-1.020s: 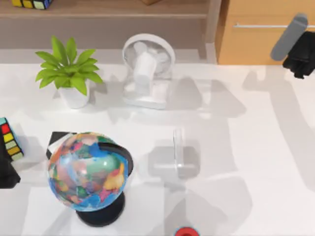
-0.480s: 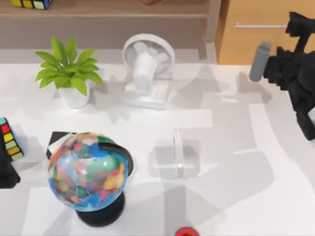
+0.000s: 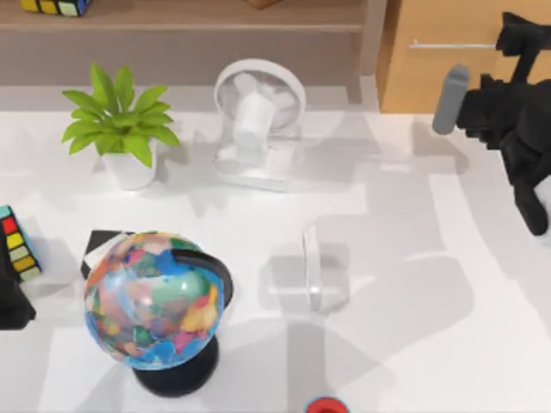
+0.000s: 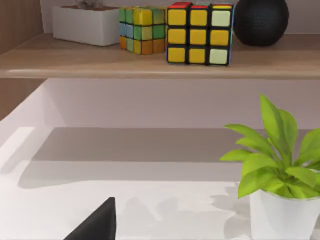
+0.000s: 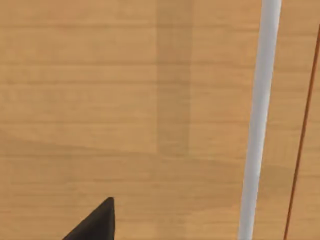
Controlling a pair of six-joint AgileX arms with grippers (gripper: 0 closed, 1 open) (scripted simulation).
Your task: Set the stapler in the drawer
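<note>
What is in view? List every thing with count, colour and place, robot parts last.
stapler: 1, white, table centre, right of the globe.
drawer: 1, light tan, silver bar handle, shut, far right.
desk fan: 1, white, table's back, centre.
potted plant: 1, green leaves in white pot, back left.
globe: 1, multicoloured on black stand, front left.
shelf: 1, brown wood, along the back.
puzzle cubes: 2 on the shelf, another at the table's left edge, multicoloured.
black ball: 1, on the shelf.
white planter: 1, on the shelf.
red object: 1, front edge, cut off.
table: 1, white.
right gripper: black, at the drawer front near its handle.
left gripper: black, parked at the left edge.
</note>
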